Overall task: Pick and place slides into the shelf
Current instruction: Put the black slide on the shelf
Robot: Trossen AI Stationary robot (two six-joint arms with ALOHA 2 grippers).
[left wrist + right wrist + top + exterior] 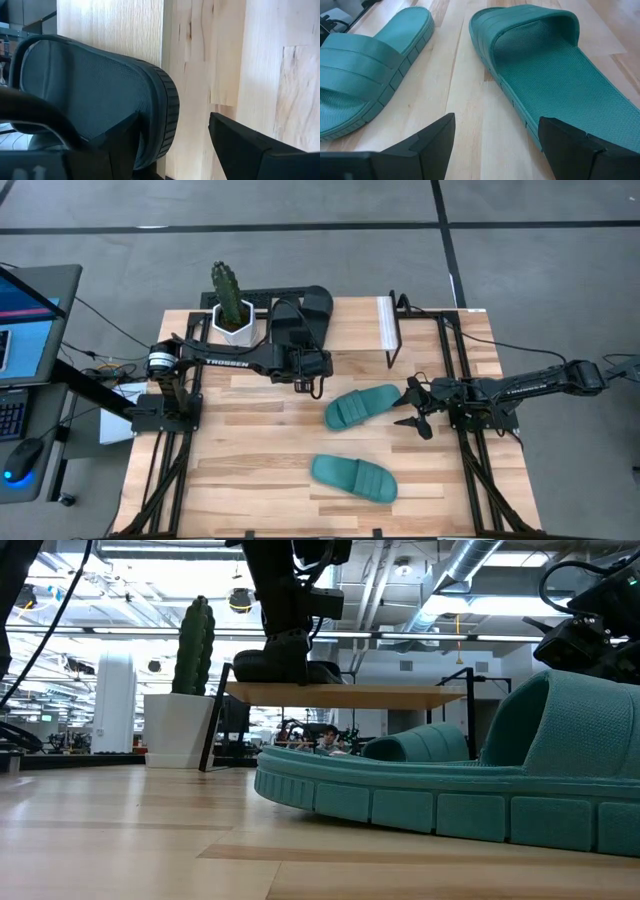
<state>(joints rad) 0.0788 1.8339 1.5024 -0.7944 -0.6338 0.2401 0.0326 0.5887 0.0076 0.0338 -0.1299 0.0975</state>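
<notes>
Two black slides (318, 305) (284, 328) lie sole-down on the shelf (358, 330), a low rack with a wooden top and a white end. My left gripper (309, 388) is open at the shelf's near edge; one black slide's heel (165, 110) lies beside one finger. Two teal slides rest flat on the table, one in the middle (362, 406) and one nearer the near edge (355, 477). My right gripper (415, 410) is open at the middle slide's heel end. One finger (570, 145) stands over the footbed (560, 85), the other outside the side wall. My left gripper stands open at the black slide's heel (150, 145), and its own finger covers the spot, so I cannot tell whether it touches. The slide lies flat on the shelf top (110, 25). My right gripper touches nothing.
A cactus in a white pot (232, 308) stands at the shelf's left end. Black frame rails (455, 360) run along both table sides. Bare planks (250, 440) lie left of the teal slides. The nearer teal slide (450, 790) fills the low view's foreground.
</notes>
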